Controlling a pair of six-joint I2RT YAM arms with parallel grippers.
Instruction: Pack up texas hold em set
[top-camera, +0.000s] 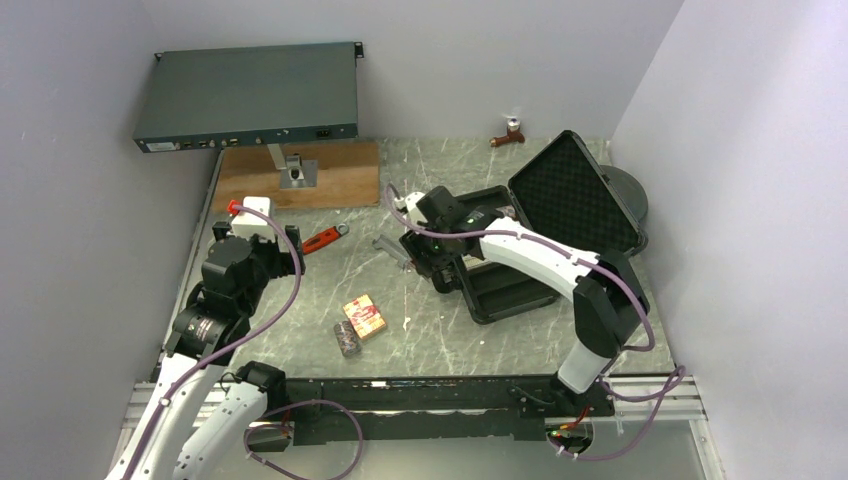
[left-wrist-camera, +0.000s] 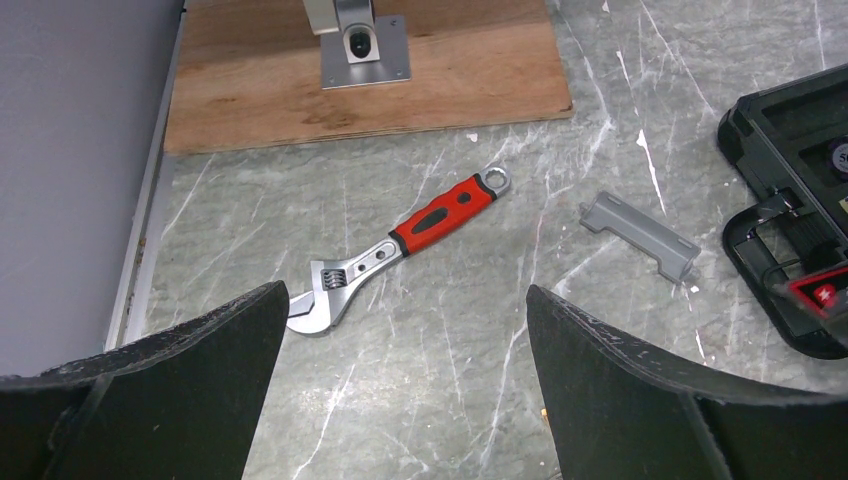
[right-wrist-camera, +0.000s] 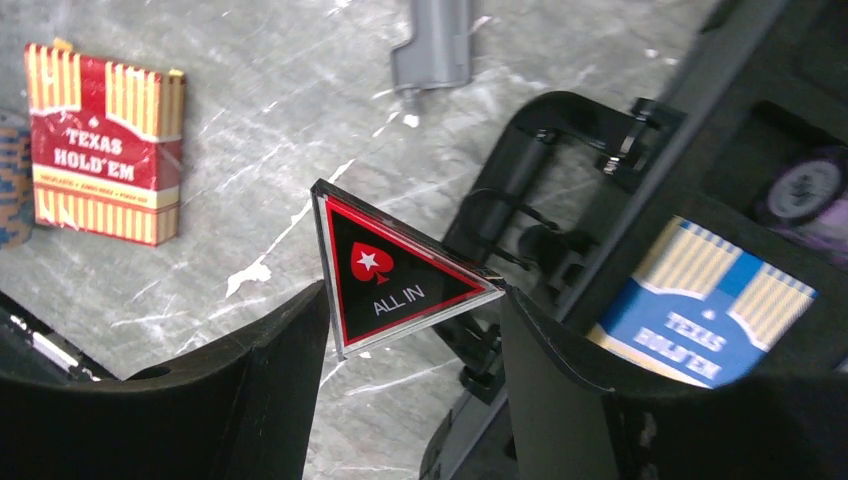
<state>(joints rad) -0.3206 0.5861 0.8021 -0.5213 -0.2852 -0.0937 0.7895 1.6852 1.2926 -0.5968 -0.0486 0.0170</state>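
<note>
Right gripper (right-wrist-camera: 410, 300) is clamped on the red triangle (right-wrist-camera: 400, 270), pinched across its width between the 2 black fingers; the plaque reads "ALL IN" under a spade with a star. It hangs over the near rim of the black case (top-camera: 505, 290), right above the handle, with bare table on its left. This is the relation that matters: the moulded slots lie to the right of the jaws in the wrist view, and the triangle's sharpest corner points that way too, so I'd judge a short carry to the right and then a lowering.

1 blue card box (right-wrist-camera: 700, 310) sits in a slot already, "TEXAS HOLD'EM" partly readable; a chip (right-wrist-camera: 805, 190) rests just beyond it. The foam-lined lid (top-camera: 570, 195) stands open at the far side.

Out on the table lies the red-orange card box (right-wrist-camera: 100, 140), lettered "TEXAS HOLD'EM", its smaller print too fine to read; a chip stack (top-camera: 347, 340) is just beside it.

Left gripper (left-wrist-camera: 405, 300) hangs spread wide and holding nothing, over the red-handled wrench (left-wrist-camera: 400, 245), well apart from the case; the right arm is plainly the nearer.
</note>
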